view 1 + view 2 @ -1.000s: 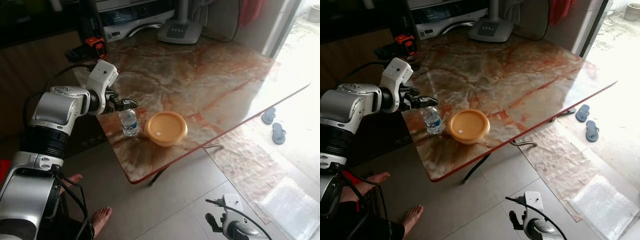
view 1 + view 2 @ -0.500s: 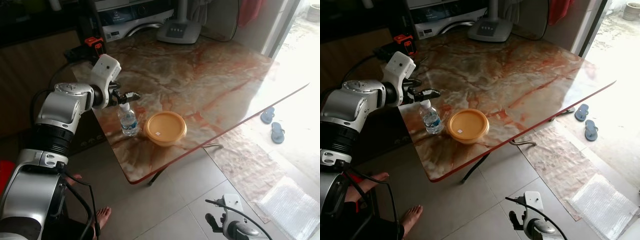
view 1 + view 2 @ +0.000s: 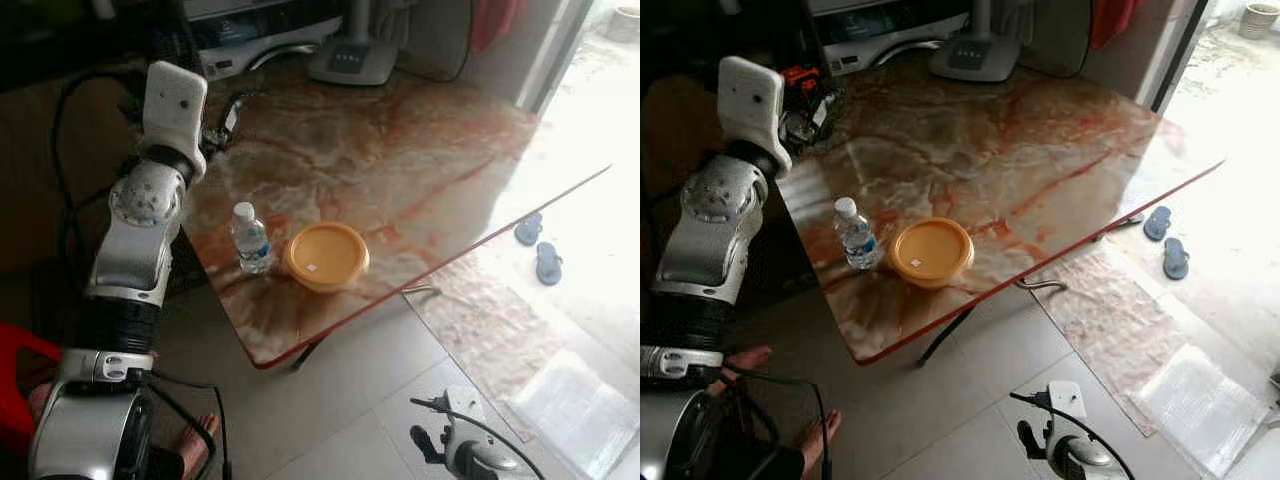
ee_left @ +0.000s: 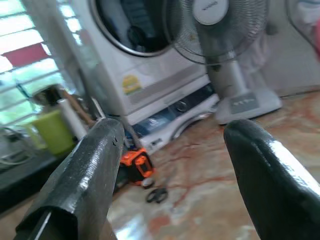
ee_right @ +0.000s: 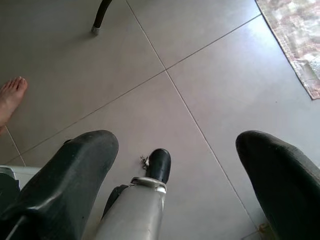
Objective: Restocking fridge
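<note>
Marble table [image 3: 420, 150] bears water bottle [image 3: 250, 238] beside orange bowl [image 3: 325, 256].

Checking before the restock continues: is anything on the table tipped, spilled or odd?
Nothing stands out. The water bottle stands upright and capped beside the lidded orange container, near the marble table's front edge, with no spill visible.

The left gripper [image 4: 170, 165] has its two black fingers [image 4: 85, 180] spread wide apart with nothing between them. Past them lies a marbled reddish tabletop [image 4: 210, 190]. At its far edge sits an orange-and-black tool [image 4: 134, 167], perhaps a tape measure, with a small dark object [image 4: 157, 195] just beside it. A standing fan [image 4: 220, 50] has its base on the table. Behind is a white washing machine [image 4: 135, 55], and a green cup [image 4: 51, 131] stands off to one side.
</note>
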Robot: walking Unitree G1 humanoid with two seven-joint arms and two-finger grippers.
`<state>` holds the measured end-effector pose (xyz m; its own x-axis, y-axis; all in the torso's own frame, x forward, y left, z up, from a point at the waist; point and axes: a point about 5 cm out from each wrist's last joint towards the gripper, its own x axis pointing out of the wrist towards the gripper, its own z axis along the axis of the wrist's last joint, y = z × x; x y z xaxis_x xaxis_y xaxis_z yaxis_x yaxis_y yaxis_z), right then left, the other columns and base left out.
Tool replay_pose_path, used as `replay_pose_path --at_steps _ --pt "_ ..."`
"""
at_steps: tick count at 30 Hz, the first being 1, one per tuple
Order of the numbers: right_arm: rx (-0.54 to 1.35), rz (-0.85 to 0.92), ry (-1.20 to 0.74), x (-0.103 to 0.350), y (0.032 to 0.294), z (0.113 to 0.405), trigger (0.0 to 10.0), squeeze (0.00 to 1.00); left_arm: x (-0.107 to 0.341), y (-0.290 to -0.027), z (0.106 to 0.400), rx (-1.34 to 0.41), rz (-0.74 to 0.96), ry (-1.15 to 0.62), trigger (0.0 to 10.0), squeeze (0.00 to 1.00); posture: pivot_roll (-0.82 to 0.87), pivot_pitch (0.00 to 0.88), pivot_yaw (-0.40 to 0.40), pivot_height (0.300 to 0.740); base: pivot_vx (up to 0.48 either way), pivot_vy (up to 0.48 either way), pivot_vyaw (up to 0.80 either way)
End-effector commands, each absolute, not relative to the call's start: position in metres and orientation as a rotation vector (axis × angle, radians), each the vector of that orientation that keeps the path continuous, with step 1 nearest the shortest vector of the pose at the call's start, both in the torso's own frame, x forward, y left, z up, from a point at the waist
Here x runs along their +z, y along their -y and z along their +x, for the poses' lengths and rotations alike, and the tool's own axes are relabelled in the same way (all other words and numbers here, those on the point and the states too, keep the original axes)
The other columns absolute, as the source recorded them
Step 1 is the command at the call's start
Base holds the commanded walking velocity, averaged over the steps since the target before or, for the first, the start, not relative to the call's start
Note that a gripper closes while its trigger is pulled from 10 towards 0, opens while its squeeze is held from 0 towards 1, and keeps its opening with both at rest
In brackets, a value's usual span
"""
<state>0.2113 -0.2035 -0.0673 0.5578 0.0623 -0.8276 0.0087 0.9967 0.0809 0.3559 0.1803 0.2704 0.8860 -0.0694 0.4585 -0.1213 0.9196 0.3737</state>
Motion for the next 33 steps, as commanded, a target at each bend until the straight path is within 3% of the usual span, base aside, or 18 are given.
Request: replay_pose_path --at_steps 1,6,11,21,33 --pt "0.024 0.083 -0.975 -0.068 0.204 0.21 10.0 0.0 0.28 -0.185 0.348 0.095 0.444 0.582 10.0 0.0 -0.07 0.068 -0.005 0.74 0.0 0.0 0.0" --pt "0.029 0.073 -0.981 -0.069 0.204 0.209 10.0 0.0 0.259 -0.191 0.336 0.215 0.451 0.618 10.0 0.0 -0.07 0.05 -0.008 0.74 0.0 0.0 0.0" --pt "0.03 0.074 -0.979 -0.069 0.204 0.207 10.0 0.0 0.228 -0.177 0.336 0.159 0.405 0.576 10.0 0.0 -0.09 0.027 -0.003 0.74 0.0 0.0 0.0" --pt "0.028 0.071 -0.976 -0.069 0.204 0.207 10.0 0.0 0.231 -0.17 0.336 0.165 0.355 0.619 10.0 0.0 -0.08 0.036 -0.012 0.74 0.0 0.0 0.0" --pt "0.027 0.073 -0.973 -0.068 0.204 0.209 10.0 0.0 0.234 -0.169 0.338 0.165 0.348 0.634 10.0 0.0 -0.08 0.058 -0.012 0.74 0.273 0.0 0.0"
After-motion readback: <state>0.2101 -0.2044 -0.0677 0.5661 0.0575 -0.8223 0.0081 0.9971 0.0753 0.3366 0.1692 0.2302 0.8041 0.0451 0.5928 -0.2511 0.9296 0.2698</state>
